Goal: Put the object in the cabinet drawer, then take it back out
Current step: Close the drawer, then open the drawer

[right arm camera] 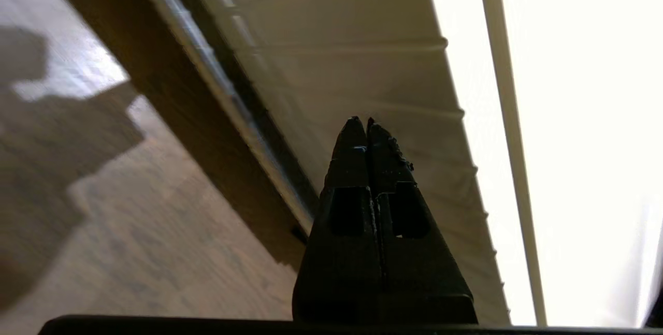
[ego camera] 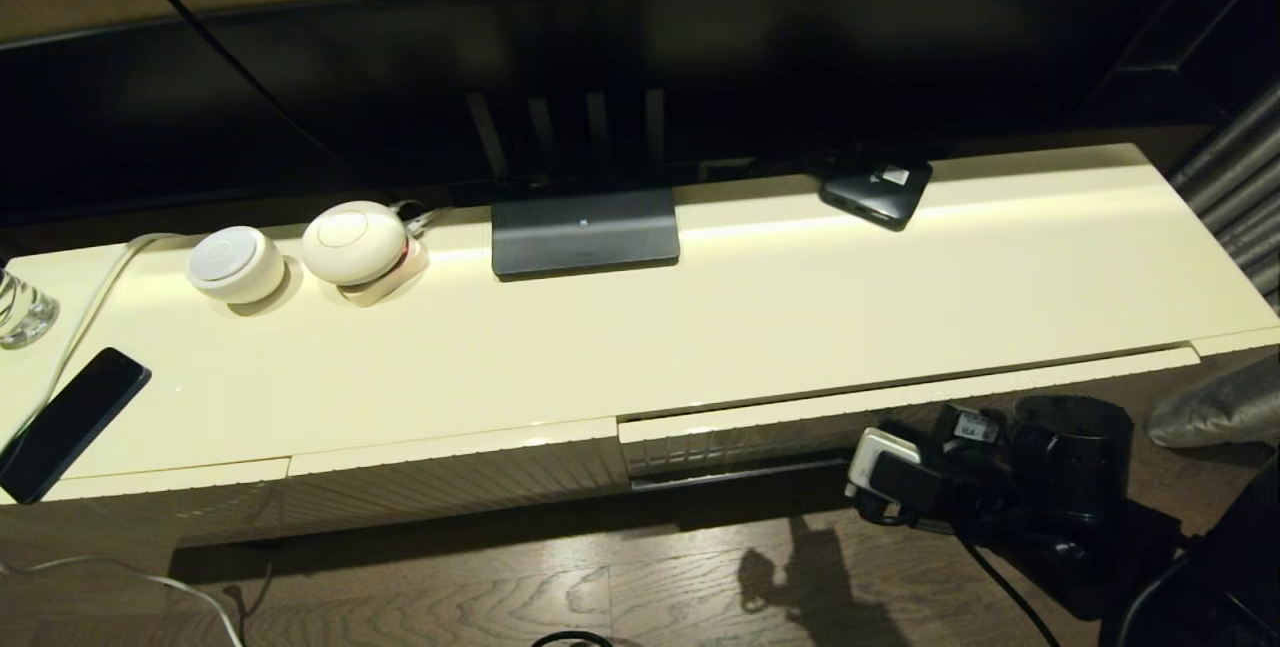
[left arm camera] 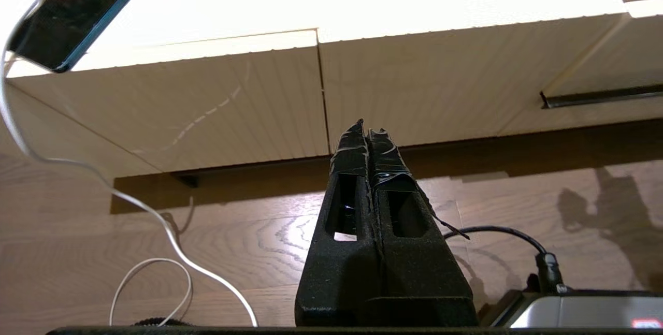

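No umbrella shows in any view. The cabinet drawer (ego camera: 900,395) is the wide ribbed cream front at the right of the cabinet; it stands out a narrow gap from the cabinet top, and its inside is hidden. My right arm (ego camera: 1000,487) is low in front of the drawer's right half. In the right wrist view my right gripper (right arm camera: 362,120) is shut and empty, its tips close to the ribbed drawer front (right arm camera: 373,71). The left gripper (left arm camera: 366,130) is shut and empty, low over the wood floor, pointing at the ribbed panels left of the drawer (left arm camera: 611,60).
On the cabinet top (ego camera: 800,307) lie a flat black phone (ego camera: 70,422), a small black box with a white label (ego camera: 878,189), a dark router, two white round devices (ego camera: 235,264) and a glass (ego camera: 20,312). White cable (left arm camera: 155,221) trails on the floor.
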You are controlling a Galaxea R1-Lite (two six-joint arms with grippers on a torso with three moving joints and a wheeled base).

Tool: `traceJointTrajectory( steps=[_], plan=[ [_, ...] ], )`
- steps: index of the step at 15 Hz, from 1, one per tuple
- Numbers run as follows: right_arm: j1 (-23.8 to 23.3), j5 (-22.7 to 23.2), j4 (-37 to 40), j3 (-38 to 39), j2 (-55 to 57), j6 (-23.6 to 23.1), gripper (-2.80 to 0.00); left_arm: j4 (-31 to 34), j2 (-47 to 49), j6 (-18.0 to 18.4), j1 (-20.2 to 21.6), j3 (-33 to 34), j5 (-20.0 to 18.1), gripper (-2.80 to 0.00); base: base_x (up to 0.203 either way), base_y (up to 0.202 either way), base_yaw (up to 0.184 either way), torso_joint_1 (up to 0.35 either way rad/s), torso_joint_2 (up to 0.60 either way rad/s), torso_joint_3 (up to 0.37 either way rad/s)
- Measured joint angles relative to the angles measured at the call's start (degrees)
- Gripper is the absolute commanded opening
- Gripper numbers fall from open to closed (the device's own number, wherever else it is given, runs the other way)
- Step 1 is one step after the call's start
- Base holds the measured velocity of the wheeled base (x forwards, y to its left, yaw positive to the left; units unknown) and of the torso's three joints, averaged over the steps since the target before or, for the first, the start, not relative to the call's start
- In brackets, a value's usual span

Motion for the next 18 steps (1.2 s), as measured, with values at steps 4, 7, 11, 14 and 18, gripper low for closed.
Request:
traceJointTrajectory(
  steps=[4, 7, 11, 14, 18],
  plan=[
    [0.1, 0.8, 9.7, 2.6, -9.2, 0.8, -2.8, 0.0, 0.0, 0.0, 0.0, 0.0, 0.0, -2.8, 0.0, 0.0, 0.0, 0.0, 0.0, 0.0],
    [0.1, 1.1, 23.1, 4.0, -19.5, 0.9, -2.8, 0.0, 0.0, 0.0, 0.0, 0.0, 0.0, -2.8, 0.0, 0.0, 0.0, 0.0, 0.0, 0.0],
    [0.2, 1.3, 46.9, 5.4, -35.1, 1.3, -2.8, -0.1, 0.0, 0.0, 0.0, 0.0, 0.0, -2.8, 0.0, 0.0, 0.0, 0.0, 0.0, 0.0],
    [0.4, 2.9, 64.5, 5.7, -45.0, 0.2, -2.8, 0.0, 0.0, 0.0, 0.0, 0.0, 0.0, -2.8, 0.0, 0.0, 0.0, 0.0, 0.0, 0.0],
    [-5.0, 8.3, 75.8, 5.4, -51.8, -9.8, -2.8, 0.0, 0.0, 0.0, 0.0, 0.0, 0.0, -2.8, 0.0, 0.0, 0.0, 0.0, 0.0, 0.0]
  ],
)
